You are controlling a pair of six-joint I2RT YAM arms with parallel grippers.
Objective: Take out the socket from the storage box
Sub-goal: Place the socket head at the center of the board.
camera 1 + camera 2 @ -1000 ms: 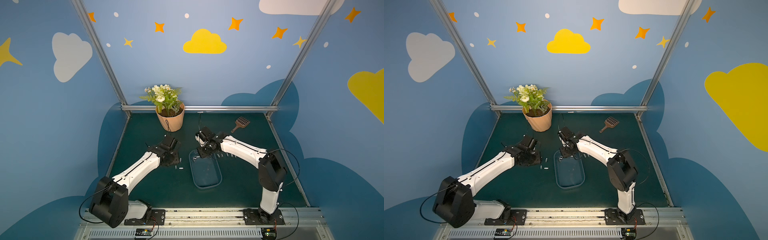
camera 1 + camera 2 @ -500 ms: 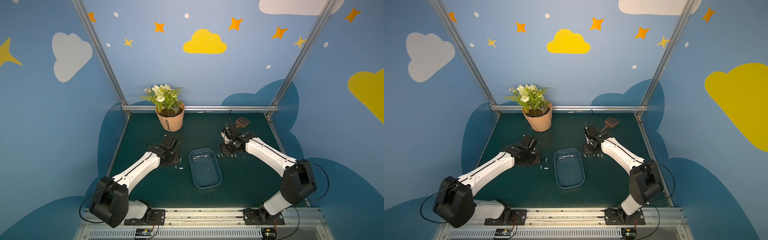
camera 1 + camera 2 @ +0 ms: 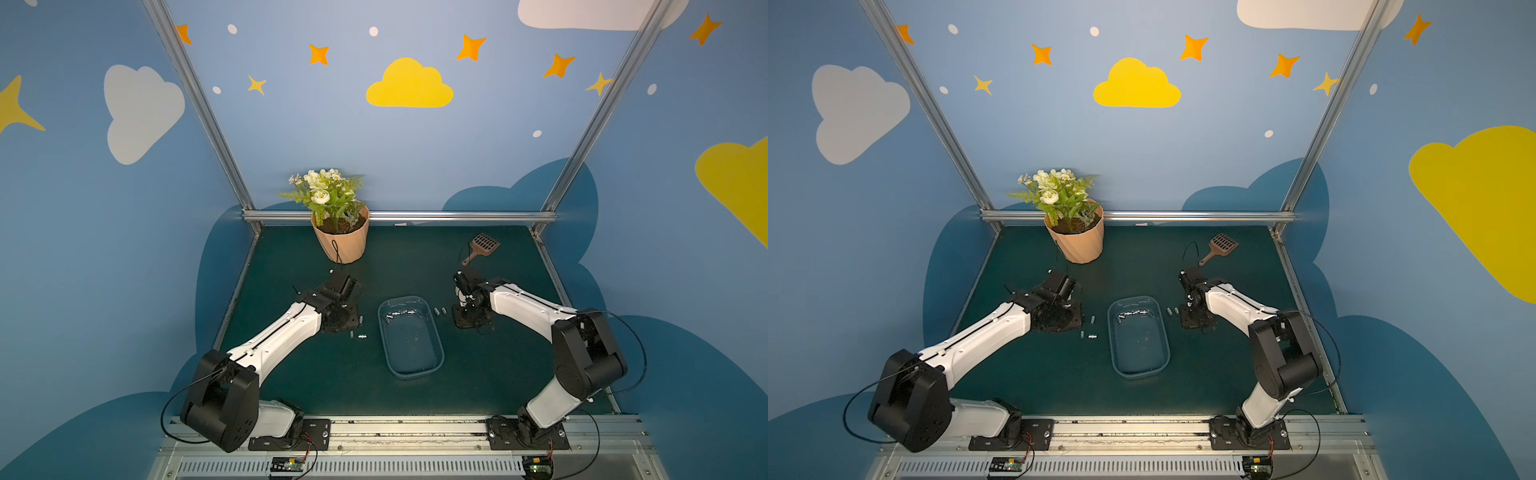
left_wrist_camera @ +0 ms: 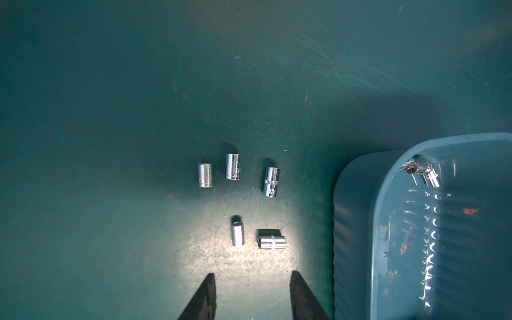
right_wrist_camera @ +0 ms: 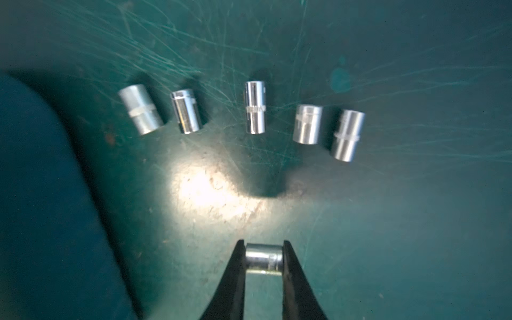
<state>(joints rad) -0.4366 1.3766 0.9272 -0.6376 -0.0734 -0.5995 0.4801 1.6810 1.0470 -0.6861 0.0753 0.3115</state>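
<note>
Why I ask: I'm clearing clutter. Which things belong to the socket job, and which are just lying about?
Job:
- storage box
- sockets inside it
- socket held in the right gripper
- sockets laid out on the mat

Lying about:
- potted flowers
- brown slotted scoop

**Bimanual robot, body parts.** The left arm [image 3: 274, 340] and right arm [image 3: 528, 307] are of like build. Each has a smooth white forearm shell with a thin dark line along it, and black wrist parts. Each also has a blocky black elbow housing [image 3: 220, 403] with round screw marks.

A white lower link ends on a black base plate [image 3: 318, 432] bolted onto the silver rail [image 3: 395, 432]. A thin black cable [image 3: 163, 419] loops from each elbow housing down toward the rail. A small circuit board [image 3: 286, 464] with red and black wires sits just in front of the rail, below each base plate.

In the wrist views, the left gripper [image 4: 253, 273] and right gripper [image 5: 264, 243] both have matte black fingers that taper to wedges.
</note>
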